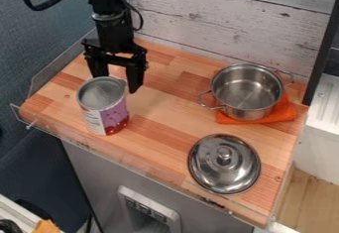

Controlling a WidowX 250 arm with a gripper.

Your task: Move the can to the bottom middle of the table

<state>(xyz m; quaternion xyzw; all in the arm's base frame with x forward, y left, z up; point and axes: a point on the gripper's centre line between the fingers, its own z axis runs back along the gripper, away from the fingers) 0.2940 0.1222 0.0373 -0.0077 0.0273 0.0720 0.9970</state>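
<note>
Gripper (pixel 116 84): fingers wide apart, at back of can (pixel 106 109). Can't tell if they touch. Can stands up on left side of table (pixel 162 103), near front edge. Looks like hard tin, so should not squash or break easily. Can't tell if full or heavy. Smooth round side may slip. Best hold: pinch wall at top rim, lift straight, keep level. Shiny lid (pixel 224 164) off to right, so don't bump it.

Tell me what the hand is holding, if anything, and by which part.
Nothing: the hand is open behind the can, tabletop showing between its fingers.
</note>
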